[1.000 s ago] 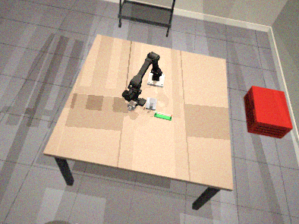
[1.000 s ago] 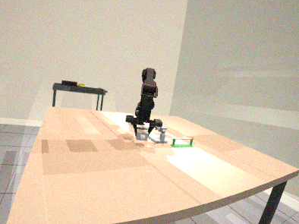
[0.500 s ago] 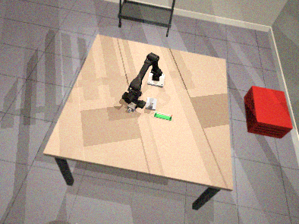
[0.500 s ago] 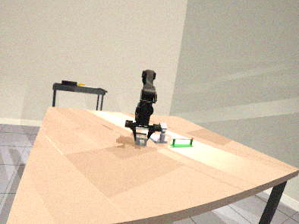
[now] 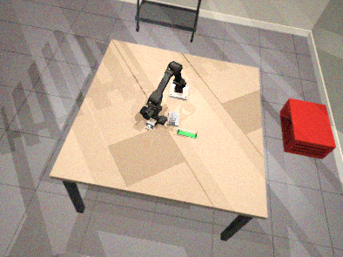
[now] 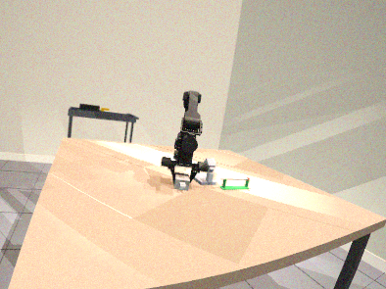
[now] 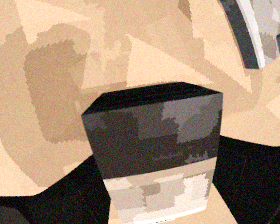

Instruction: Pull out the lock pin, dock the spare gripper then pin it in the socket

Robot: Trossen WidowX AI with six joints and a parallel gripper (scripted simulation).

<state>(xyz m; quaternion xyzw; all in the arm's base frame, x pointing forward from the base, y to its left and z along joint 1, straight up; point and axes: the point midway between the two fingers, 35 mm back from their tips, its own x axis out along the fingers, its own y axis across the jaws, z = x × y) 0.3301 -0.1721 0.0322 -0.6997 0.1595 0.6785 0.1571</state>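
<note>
Black and pale, the spare gripper [image 5: 150, 125] [image 6: 182, 181] [image 7: 154, 137] is grasped in the gripper [image 5: 152, 120] [image 6: 182, 173] [image 7: 159, 167], left of the mount [image 5: 173, 118] [image 6: 210, 171] [image 7: 260, 30], which the wrist view cuts off.

On my wrist view, the grey-white mount [image 5: 173, 118] [image 6: 210, 171] [image 7: 265, 30] is cut by the right edge; its socket I cannot make out.
</note>
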